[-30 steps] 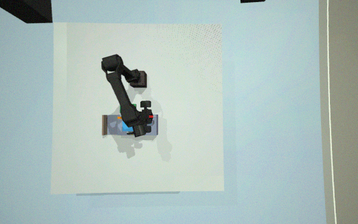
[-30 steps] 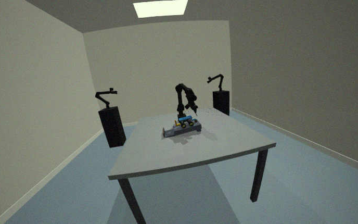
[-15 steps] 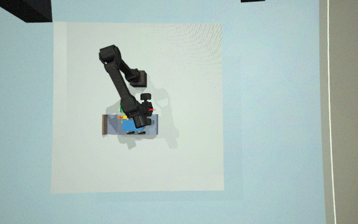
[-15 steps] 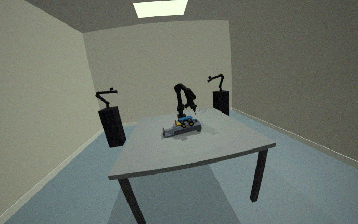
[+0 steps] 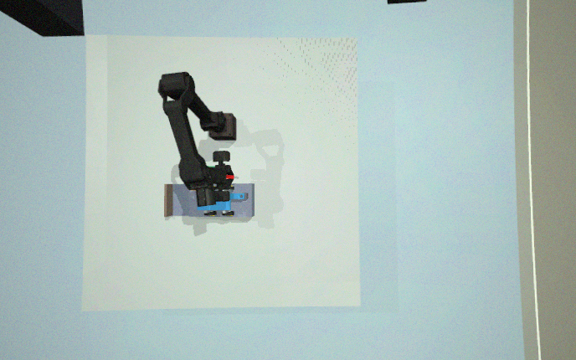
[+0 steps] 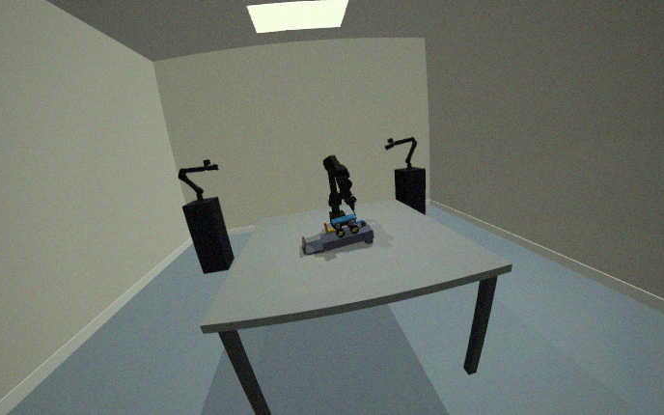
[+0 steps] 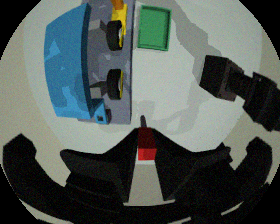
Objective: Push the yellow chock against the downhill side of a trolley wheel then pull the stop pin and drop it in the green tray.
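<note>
My gripper (image 7: 144, 131) is shut on the red-headed stop pin (image 5: 229, 177) (image 7: 147, 153), off the ramp's side near its uphill end in the wrist view. The pin's thin grey shaft points away from the fingers. The blue trolley (image 5: 214, 206) (image 6: 344, 220) (image 7: 66, 60) stands on the grey ramp (image 5: 246, 208) (image 7: 122, 114). The yellow chock (image 6: 330, 231) (image 7: 122, 12) with its orange handle is at the near-side downhill wheel; its exact contact is hard to tell. The green tray (image 7: 154, 27) lies beside the ramp, mostly hidden under the arm in the top view.
The arm's base (image 5: 228, 129) (image 7: 217, 76) stands on the same side of the ramp as the tray. A brown end board (image 5: 167, 200) closes the ramp's downhill end. The forearm hangs over the trolley in the top view. Two other arms stand on black pedestals (image 6: 207, 235) (image 6: 409, 187) beyond the table.
</note>
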